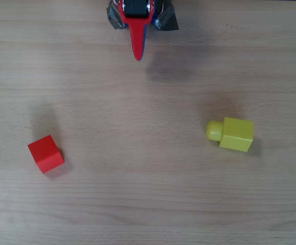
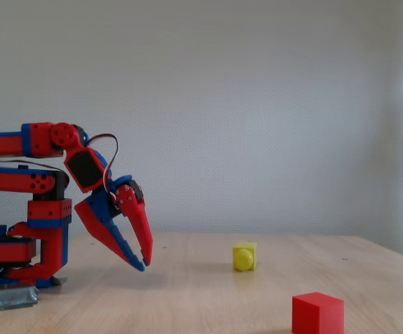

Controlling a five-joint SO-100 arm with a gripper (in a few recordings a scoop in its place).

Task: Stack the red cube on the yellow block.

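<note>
On the pale wooden bench [image 1: 148, 204] we logged a small matte red cube [image 1: 46, 153] at overhead left, a yellow plastic studded block [image 1: 231, 134] lying well apart at right, and the red-and-blue claw [image 2: 145, 263] empty, fingertips nearly together.

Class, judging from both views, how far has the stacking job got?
Nothing is done yet: the red cube sits on the table, well apart from the yellow block, which lies stud sideways. The gripper holds nothing, tips together, near the arm's base. Left: grasp, carry, stack.
</note>
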